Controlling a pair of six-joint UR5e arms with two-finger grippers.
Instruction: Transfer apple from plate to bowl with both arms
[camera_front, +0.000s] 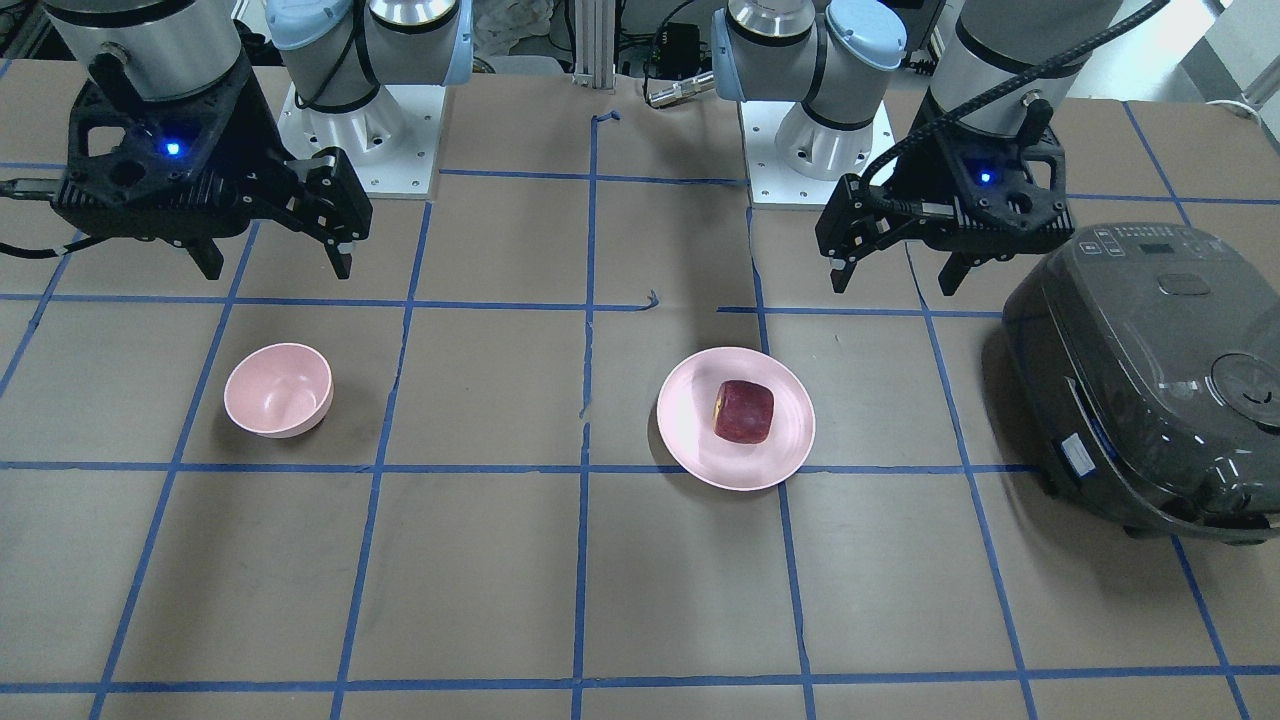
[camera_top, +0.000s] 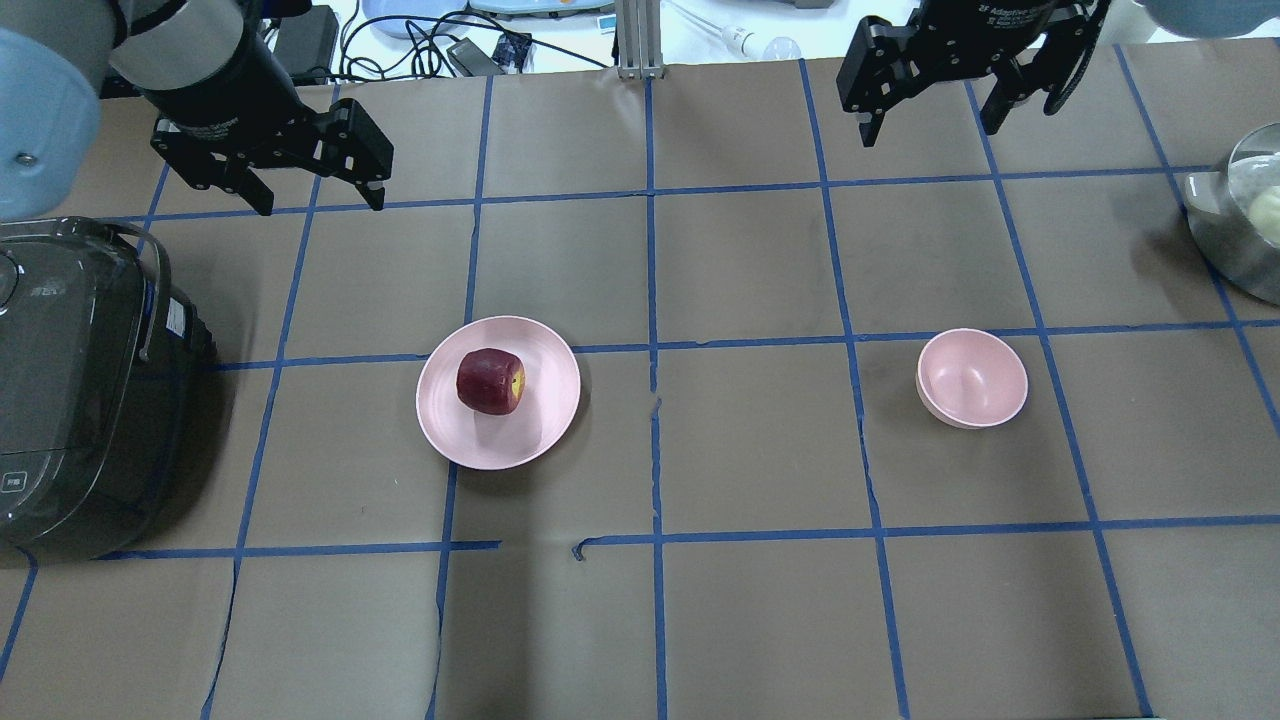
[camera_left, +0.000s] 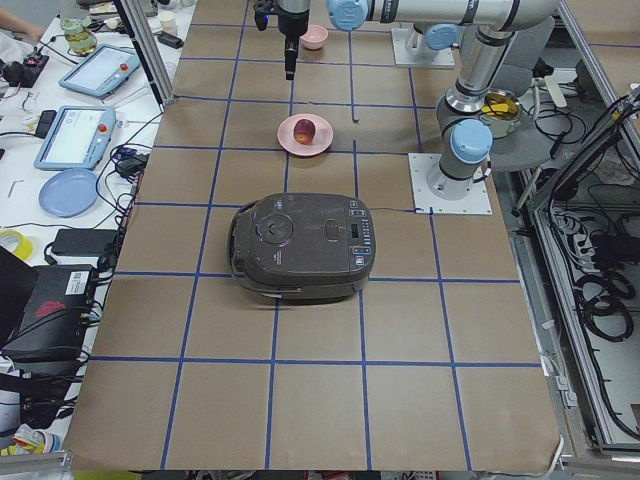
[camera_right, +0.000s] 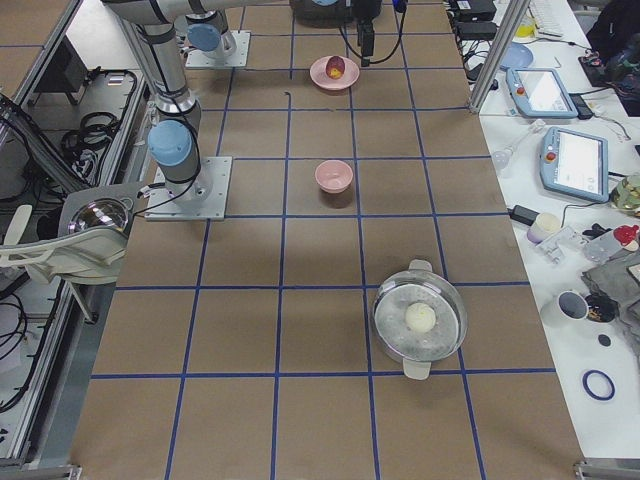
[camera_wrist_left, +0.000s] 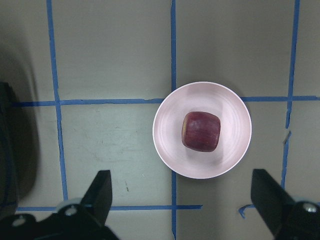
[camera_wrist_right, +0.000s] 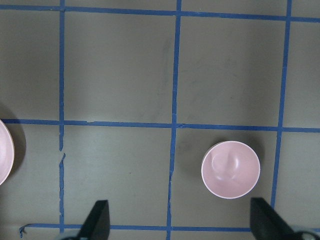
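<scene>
apple (camera_top: 489, 381) on plate (camera_top: 500, 440), yellow patch clear overhead | bowl (camera_top: 975, 375) at plate's 3 o'clock | steel pot (camera_top: 1225, 235) overhead, not front | left jaws, right jaws gaping, bare

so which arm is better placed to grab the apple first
Left. The left gripper hangs near the plate, fingers open, and its wrist view looks straight down on the apple lying there. The right gripper hangs near the bowl, farther from the apple.

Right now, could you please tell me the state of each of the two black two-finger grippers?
Left black two-finger gripper: open, holding nothing.
Right black two-finger gripper: open, holding nothing.
</scene>
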